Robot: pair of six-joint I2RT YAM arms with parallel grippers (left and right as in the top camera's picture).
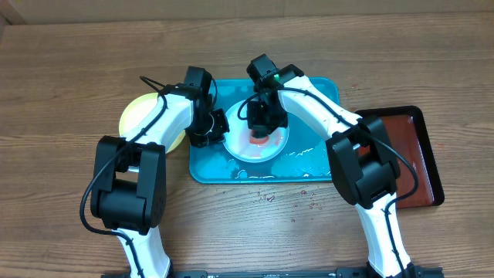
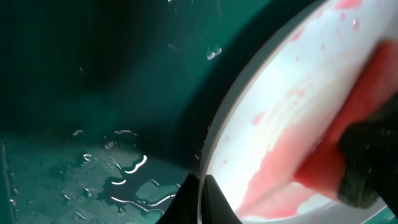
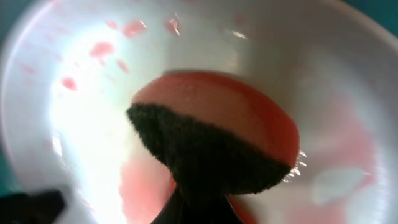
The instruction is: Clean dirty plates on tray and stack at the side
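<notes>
The white plate point(image 1: 270, 149) lies on the teal tray point(image 1: 312, 166), its white centre smeared red. My left gripper point(image 1: 219, 128) is shut on the plate's left rim; in the left wrist view its jaws point(image 2: 200, 198) pinch the rim of the plate point(image 2: 280, 106). My right gripper point(image 1: 263, 123) is shut on a red sponge with a dark scouring side point(image 1: 258, 139) and presses it onto the plate. The right wrist view shows the sponge point(image 3: 217, 124) on the plate point(image 3: 87, 118). A yellow-green plate point(image 1: 139, 114) lies on the table left of the tray, partly hidden by my left arm.
Water pools on the tray point(image 2: 93, 174) near its front edge. A smaller dark red-brown tray point(image 1: 417, 147) sits to the right of the teal one. A few red specks point(image 1: 309, 202) dot the wooden table in front of the tray.
</notes>
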